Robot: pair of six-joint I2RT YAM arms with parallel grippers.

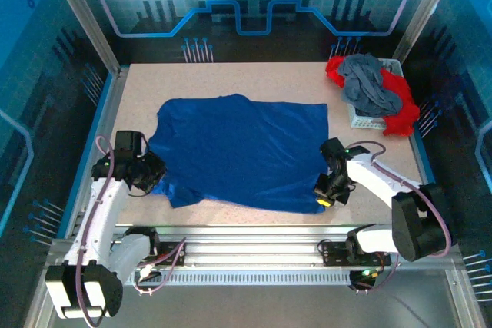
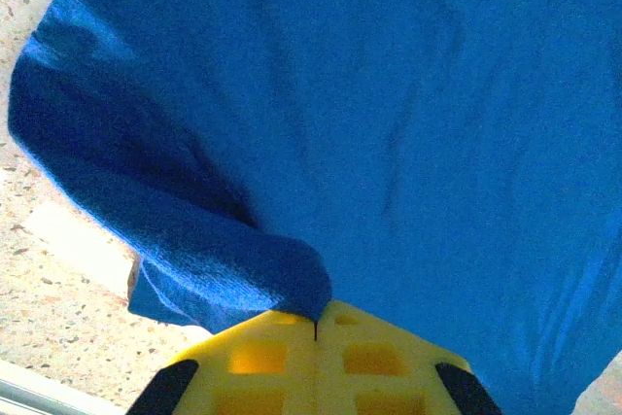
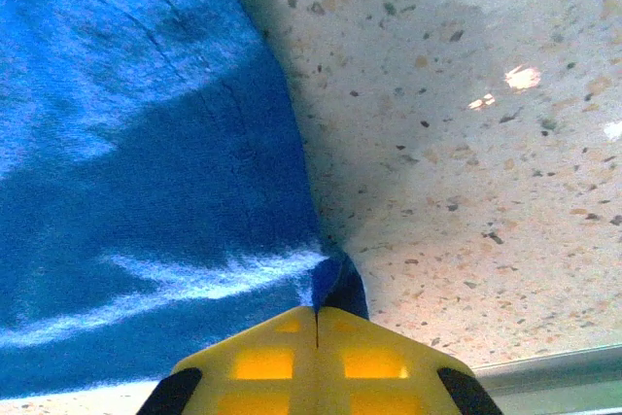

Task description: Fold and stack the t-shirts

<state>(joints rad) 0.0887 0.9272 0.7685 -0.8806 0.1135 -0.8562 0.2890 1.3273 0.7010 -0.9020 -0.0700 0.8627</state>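
A large royal-blue t-shirt lies spread over the middle of the table. My left gripper is shut on its near left corner, and the cloth bunches into the closed yellow jaws. At the near right corner my right gripper is shut on the blue hem, which pinches up between its yellow jaws. A slate-grey t-shirt and red t-shirts lie heaped in a basket at the back right.
The white basket stands at the table's back right corner. Bare speckled tabletop runs behind the blue shirt and to its right. A metal rail borders the near edge.
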